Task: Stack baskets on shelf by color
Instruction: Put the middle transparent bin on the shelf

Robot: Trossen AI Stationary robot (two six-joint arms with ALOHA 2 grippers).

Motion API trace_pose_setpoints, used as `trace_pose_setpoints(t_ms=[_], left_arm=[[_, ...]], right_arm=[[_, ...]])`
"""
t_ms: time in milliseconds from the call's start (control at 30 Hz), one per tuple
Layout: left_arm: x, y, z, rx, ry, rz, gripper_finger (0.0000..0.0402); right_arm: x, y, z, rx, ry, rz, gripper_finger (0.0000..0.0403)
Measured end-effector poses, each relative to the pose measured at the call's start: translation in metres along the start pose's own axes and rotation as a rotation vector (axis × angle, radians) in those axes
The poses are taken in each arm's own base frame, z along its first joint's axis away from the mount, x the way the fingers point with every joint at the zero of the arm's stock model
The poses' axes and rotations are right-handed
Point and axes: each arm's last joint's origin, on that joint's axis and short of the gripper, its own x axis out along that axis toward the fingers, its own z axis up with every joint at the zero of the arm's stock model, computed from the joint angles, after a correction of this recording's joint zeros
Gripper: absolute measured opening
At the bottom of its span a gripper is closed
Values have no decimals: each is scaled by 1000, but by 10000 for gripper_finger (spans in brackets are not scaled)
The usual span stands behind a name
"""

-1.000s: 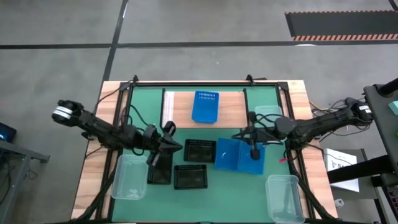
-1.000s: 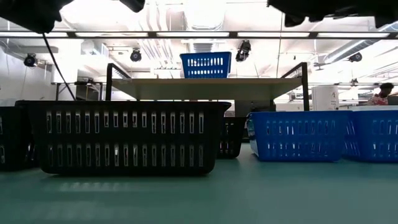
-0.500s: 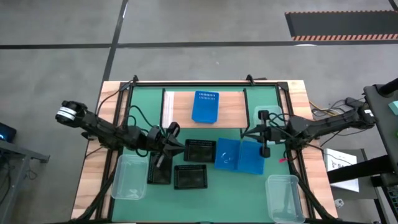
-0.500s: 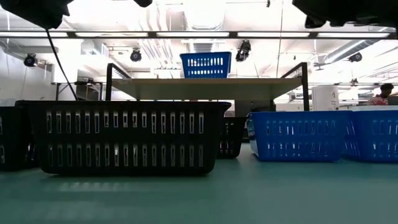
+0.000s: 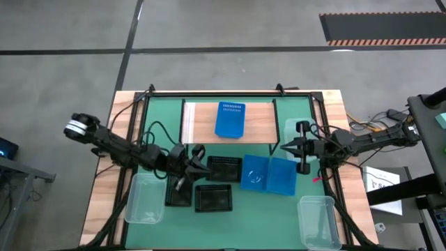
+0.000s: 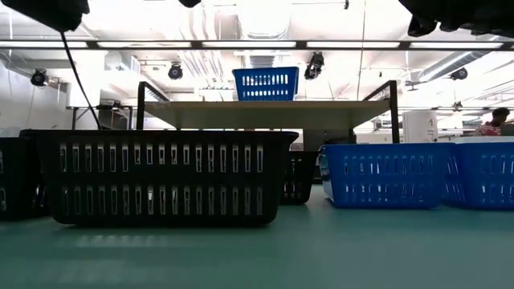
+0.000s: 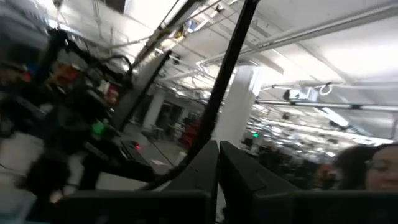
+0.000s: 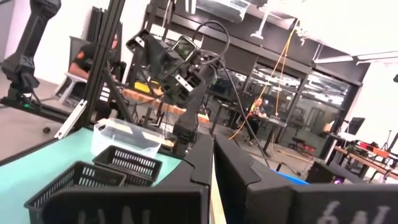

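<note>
The shelf [image 5: 230, 120] stands at the table's far middle, and one blue basket [image 5: 230, 118] rests on its board [image 6: 265, 83]. On the green table sit three black baskets [image 5: 224, 168] [image 5: 212, 198] [image 5: 178, 192] and two blue baskets [image 5: 254, 172] [image 5: 282, 176] side by side. Clear baskets lie at the near left [image 5: 144, 198], the near right [image 5: 319, 221] and the far right [image 5: 300, 129]. My left gripper [image 5: 208, 167] is shut and empty, held above the left edge of a black basket. My right gripper [image 5: 283, 147] is shut and empty, held above the table just beyond the blue pair.
The table's wooden border [image 5: 104, 181] runs along both sides. Black frame bars [image 5: 146, 97] and cables edge the table's far side. A person [image 8: 84, 59] sits in the room beyond the left arm. Bare green mat [image 5: 258, 223] lies at the near middle.
My right gripper has drawn back toward the table's right edge, off the blue baskets, staying shut. My left gripper has edged toward the table's right, over the black basket, rolling a little. No basket has moved.
</note>
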Motion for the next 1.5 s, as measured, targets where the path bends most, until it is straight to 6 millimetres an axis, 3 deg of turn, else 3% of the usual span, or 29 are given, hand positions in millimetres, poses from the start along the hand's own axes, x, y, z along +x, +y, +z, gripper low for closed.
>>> trace_pose_setpoints(t_ms=[200, 367, 533, 733, 933, 1133, 1267, 1500], left_arm=[[13, -30, 20, -105, 66, 12, 0], [23, -59, 29, -215, 320, 284, 0], [15, -94, 36, -412, 654, 583, 0], [9, -151, 9, -569, 999, 694, 0], [-6, -183, -20, -647, 1453, 919, 0], [-23, -195, -42, -452, 1724, 978, 0], [-38, -192, -49, -325, 1804, 1021, 0], [-47, -191, -60, -175, 1841, 881, 9]], right_arm=[[0, 1, -1, 2, 12, 5, 8], [0, 1, -2, 19, 17, 7, 8], [1, 1, -3, 29, 26, 10, 8], [1, 1, -3, 70, 31, 12, 8], [3, 2, -4, 70, 43, 17, 8], [8, 2, -3, 68, 57, 22, 8], [11, 2, -3, 67, 73, 28, 8], [19, 4, -6, 29, 111, 44, 9]])
